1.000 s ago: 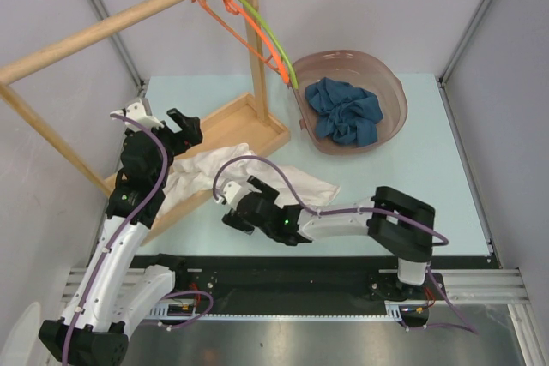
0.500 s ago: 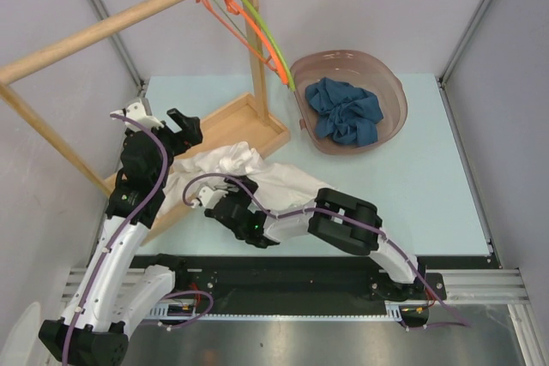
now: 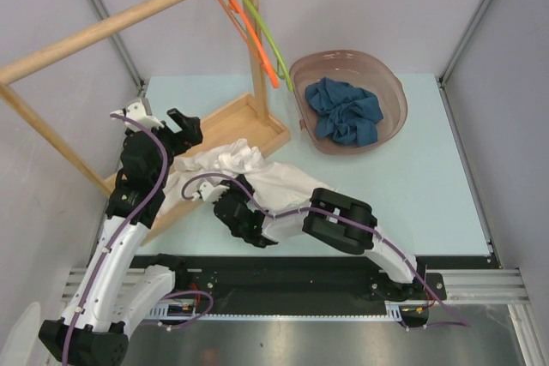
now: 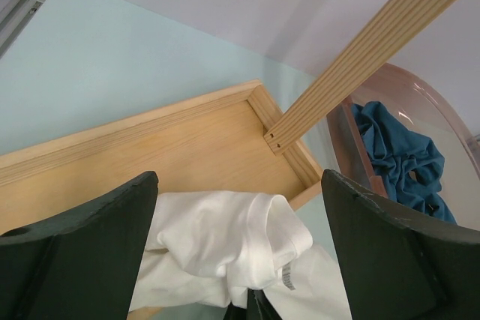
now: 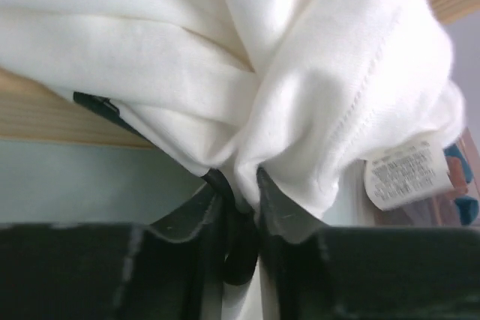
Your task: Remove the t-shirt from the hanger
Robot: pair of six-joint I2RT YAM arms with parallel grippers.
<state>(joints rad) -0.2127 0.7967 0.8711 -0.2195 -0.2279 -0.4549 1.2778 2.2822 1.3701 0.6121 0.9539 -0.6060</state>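
The white t-shirt [image 3: 266, 176] lies crumpled, partly on the wooden rack base [image 3: 244, 122] and partly on the table. My right gripper [image 3: 230, 201] is at its near left edge, shut on a fold of the shirt [image 5: 225, 50]; the jaws [image 5: 240, 181] pinch fabric. A thin black curved bar [image 5: 97, 104], apparently the hanger, shows under the cloth and runs down between the fingers. My left gripper [image 3: 159, 123] hovers open above the shirt [image 4: 225, 237], its fingers [image 4: 90, 245] wide apart with nothing between them.
The wooden rack's post [image 3: 255, 49] and rail [image 3: 111, 27] stand at the back left. An orange hanger [image 3: 250, 21] and a green hanger [image 3: 276, 51] hang from the rail. A brown translucent basin [image 3: 390, 92] at the back right holds a blue cloth [image 3: 345, 111].
My right arm swung left to the shirt's near edge and its jaws closed on the fabric, which bunched up. The hangers on the rail swayed. The left arm stayed still.
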